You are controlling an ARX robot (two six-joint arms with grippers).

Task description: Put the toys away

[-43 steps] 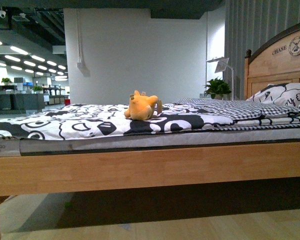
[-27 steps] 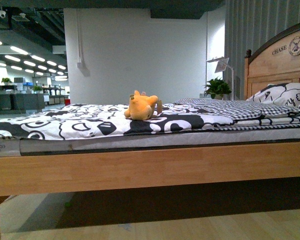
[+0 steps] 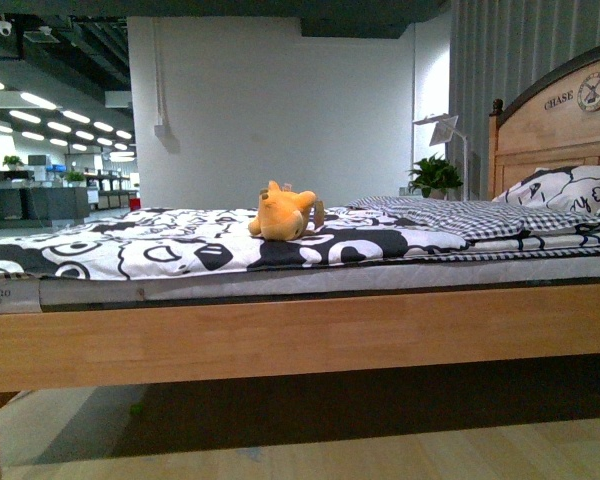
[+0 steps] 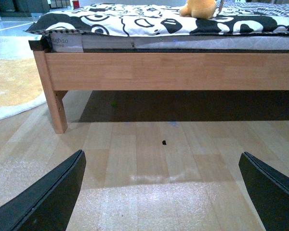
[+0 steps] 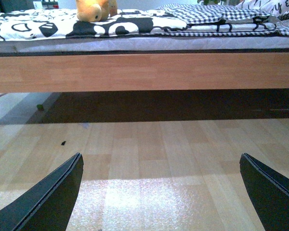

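Front view: the toy (image 3: pixel 283 213) lies on the bed (image 3: pixel 300 340), above and beyond your left gripper (image 4: pixel 162 154) and right gripper (image 5: pixel 161 155), both spread empty; neither is clearly nearer.

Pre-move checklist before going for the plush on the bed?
1. Plush toy located: ok, lying on the bedspread.
2. Left gripper open, empty: ok.
3. Right gripper open, empty: ok.
4. Grippers at toy height: not ok, both low over the floor, in front of the bed rail.
5. Toy clear of neighbours: cannot tell, something brown sits close behind it.
6. Storage spot in view: not ok, none visible.
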